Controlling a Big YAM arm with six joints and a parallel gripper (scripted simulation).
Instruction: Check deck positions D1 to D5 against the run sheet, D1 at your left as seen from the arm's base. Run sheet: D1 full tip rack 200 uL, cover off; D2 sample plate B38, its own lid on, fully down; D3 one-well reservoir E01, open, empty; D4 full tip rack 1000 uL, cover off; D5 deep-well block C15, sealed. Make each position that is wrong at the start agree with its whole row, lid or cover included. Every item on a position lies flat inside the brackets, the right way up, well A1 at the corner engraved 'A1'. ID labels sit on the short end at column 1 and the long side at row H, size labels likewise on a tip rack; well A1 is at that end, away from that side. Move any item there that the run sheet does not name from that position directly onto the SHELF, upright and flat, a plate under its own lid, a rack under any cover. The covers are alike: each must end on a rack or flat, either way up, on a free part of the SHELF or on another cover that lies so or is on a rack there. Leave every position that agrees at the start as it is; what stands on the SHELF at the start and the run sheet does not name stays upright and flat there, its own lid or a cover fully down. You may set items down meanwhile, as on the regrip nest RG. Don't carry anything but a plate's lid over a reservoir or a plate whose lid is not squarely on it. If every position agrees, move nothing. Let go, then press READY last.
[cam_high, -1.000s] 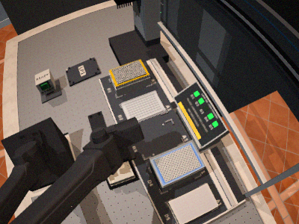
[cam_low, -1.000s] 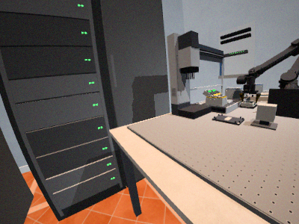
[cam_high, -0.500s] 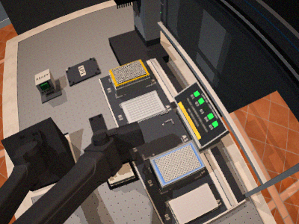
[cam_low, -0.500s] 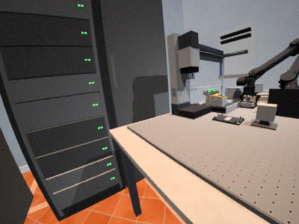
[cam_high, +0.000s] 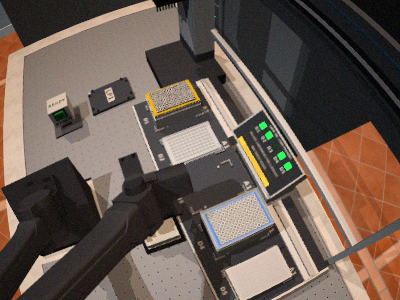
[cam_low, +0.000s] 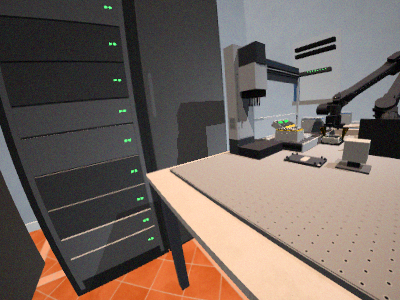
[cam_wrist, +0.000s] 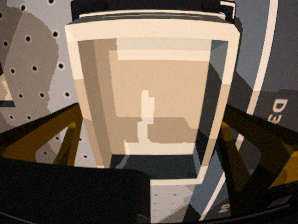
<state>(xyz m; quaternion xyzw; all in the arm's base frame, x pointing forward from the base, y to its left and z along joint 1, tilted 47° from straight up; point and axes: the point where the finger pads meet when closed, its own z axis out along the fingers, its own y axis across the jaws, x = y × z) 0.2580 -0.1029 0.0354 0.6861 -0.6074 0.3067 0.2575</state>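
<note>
A cream one-well reservoir (cam_wrist: 149, 96), open and empty, lies on the table just left of the deck, half hidden under my arm in the overhead view (cam_high: 163, 235). My gripper (cam_wrist: 148, 109) is open and straddles it, one finger on each long side; I cannot tell if they touch. The D3 position (cam_high: 216, 169) is bare. D1 holds a yellow-rimmed tip rack (cam_high: 172, 97), cover off. D2 holds a white lidded plate (cam_high: 191, 142). D4 holds a blue-rimmed tip rack (cam_high: 236, 218), cover off. D5 holds a sealed block (cam_high: 258, 272).
The READY button box (cam_high: 60, 109) and the regrip nest (cam_high: 111, 95) stand on the table's left. A panel with green lights (cam_high: 268, 150) lies right of the deck. A pipetting tower (cam_high: 197, 25) rises behind D1. The arm shows far away in the side view (cam_low: 345, 97).
</note>
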